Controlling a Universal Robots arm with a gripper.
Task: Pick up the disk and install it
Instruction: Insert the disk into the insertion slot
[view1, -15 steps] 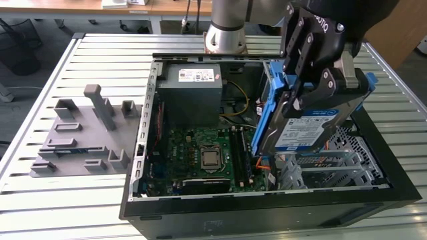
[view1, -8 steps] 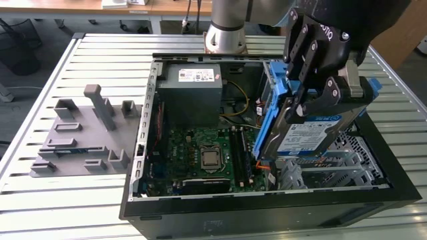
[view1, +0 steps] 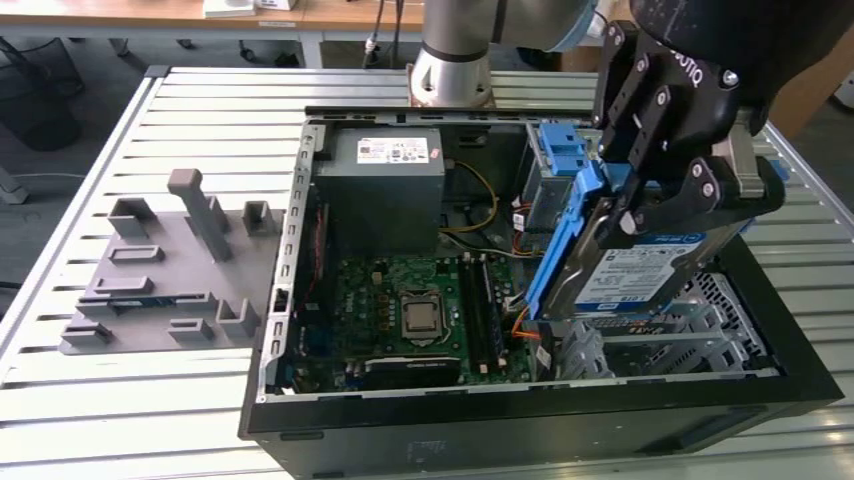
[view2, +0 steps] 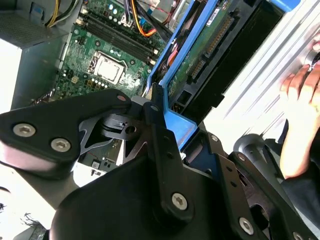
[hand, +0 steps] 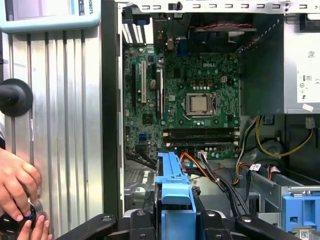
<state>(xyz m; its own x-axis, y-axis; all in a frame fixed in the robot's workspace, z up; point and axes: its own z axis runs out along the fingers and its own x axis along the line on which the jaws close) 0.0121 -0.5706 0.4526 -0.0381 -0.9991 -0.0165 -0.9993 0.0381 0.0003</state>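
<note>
The gripper is clamped on the disk, with one black finger on each side of the blue carrier near its handle end. The disk hangs in the air, standing steeply on its edge and a little tilted, and its white-and-blue label faces the exterior camera. It is inside the open computer case, over the metal drive cage in the corner at the exterior view's right. The lower end of the disk is very near to the cage, but I cannot tell if it touches.

In the second wrist view the green circuit side of the disk is seen past the gripper. In the first wrist view the blue handle of the disk stands just above the gripper.

The motherboard lies flat on the bottom of the case, and the grey power supply box is beside it. A blue latch bracket sits behind the disk.

The case stands on a slatted metal table, with a grey holder plate beside it at the exterior view's left. A person's hand is at the table, near the outer wall of the case
</note>
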